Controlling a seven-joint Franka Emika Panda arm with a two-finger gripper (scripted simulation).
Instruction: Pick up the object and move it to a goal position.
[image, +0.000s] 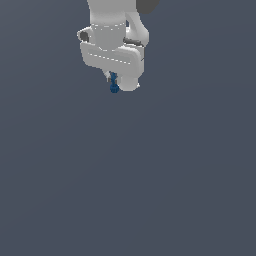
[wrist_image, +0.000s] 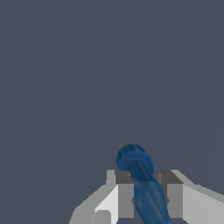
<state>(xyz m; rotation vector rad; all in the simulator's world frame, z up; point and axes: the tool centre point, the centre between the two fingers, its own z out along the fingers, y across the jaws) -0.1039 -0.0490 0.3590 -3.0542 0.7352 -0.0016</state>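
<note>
Clamping the object (wrist_image: 142, 183) between its two fingers (wrist_image: 124, 197), the gripper (wrist_image: 144, 199) is closed onto a dark blue, elongated piece with a rounded, ribbed head. In the wrist view the shaft is sitting in the narrow gap between the finger pads, and the head is projecting past the fingertips. The shaft is running at a slant across the pads rather than square to them, so the contact area is probably small.

Risk 1: the object is likely to pivot or slide out if the arm is accelerating sharply, because the slanted grip is resisting rotation poorly.

Risk 2: the projecting head could be striking the grey floor (image: 150, 190) first during a steep descent, levering the shaft out of the pads.

Farther out, the exterior view is showing the gripper (image: 113, 80) hanging under the white arm (image: 110, 40), with the object (image: 114, 88) appearing as a small blue lump at the fingertips. No goal marker is showing in either view, so the remaining travel cannot be judged.
</note>
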